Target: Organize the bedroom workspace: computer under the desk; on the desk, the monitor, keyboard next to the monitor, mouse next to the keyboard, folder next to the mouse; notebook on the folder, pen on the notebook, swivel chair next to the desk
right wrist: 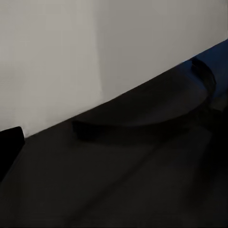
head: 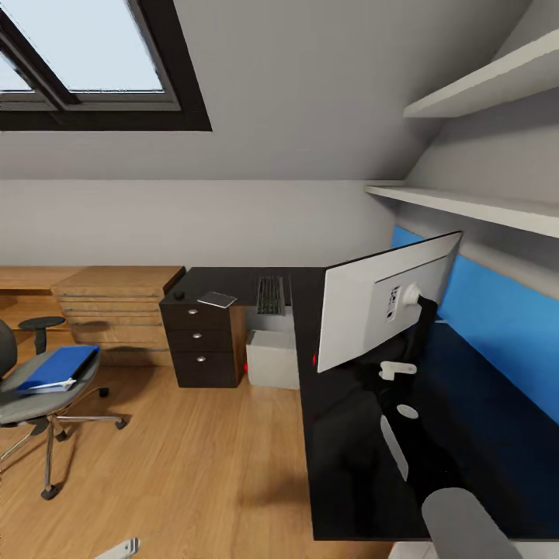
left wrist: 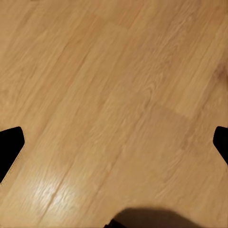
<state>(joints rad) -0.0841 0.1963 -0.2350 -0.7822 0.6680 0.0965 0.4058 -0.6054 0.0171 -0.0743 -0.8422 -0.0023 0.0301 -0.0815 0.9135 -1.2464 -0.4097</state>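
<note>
The monitor [head: 384, 299] stands upright on the near wing of the black L-shaped counter [head: 349, 466], its pale back turned to the camera and its long axis running across that wing, beside the blue wall panel [head: 497, 326]. On the far wing the keyboard [head: 270, 295] lies flat, long axis running away from the camera; the grey notebook [head: 217, 299] lies to its left over the drawer unit [head: 203, 345], and the small black mouse [head: 179, 295] sits at the far left edge. The pale computer [head: 272, 359] stands on the floor under the counter. Well apart to the left, the swivel chair [head: 31, 388] carries the blue folder [head: 58, 369] flat on its seat.

In the left wrist view, the left end effector [left wrist: 116, 142] is spread wide over the oak floor [left wrist: 114, 85], holding nothing. In the right wrist view one dark fingertip [right wrist: 9, 147] shows near the monitor's curved foot [right wrist: 142, 118]; its opening I cannot tell.
</note>
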